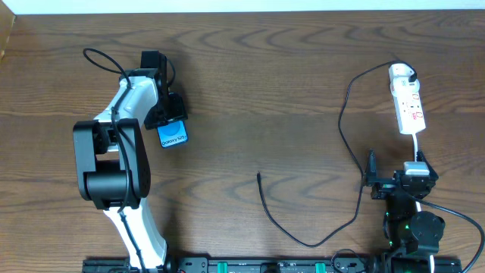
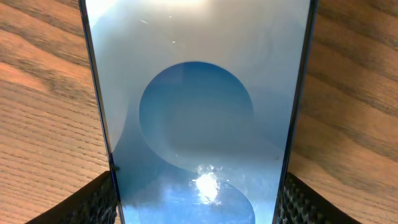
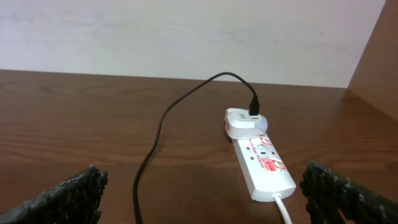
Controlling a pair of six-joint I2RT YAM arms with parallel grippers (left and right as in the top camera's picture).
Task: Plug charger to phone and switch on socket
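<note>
The phone (image 1: 173, 136) lies on the table at the left, and only its blue lower end shows from under my left gripper (image 1: 167, 114). In the left wrist view the phone (image 2: 196, 106) fills the frame, and my left gripper (image 2: 198, 202) is shut on it, fingers (image 2: 93, 202) pressed against both long edges. The socket (image 1: 410, 108) lies at the far right with the charger's white plug (image 1: 402, 73) in it. The charger cable (image 1: 345, 121) loops down to its free tip (image 1: 259, 177) mid-table. My right gripper (image 1: 395, 171) stands open just short of the socket (image 3: 264, 163), nothing between its fingers.
The socket's white lead (image 1: 417, 144) runs from the strip toward my right arm. In the right wrist view the charger cable (image 3: 158, 134) crosses the table left of the strip, and a wall stands behind. The table's back edge (image 1: 242, 10) is close beyond the socket.
</note>
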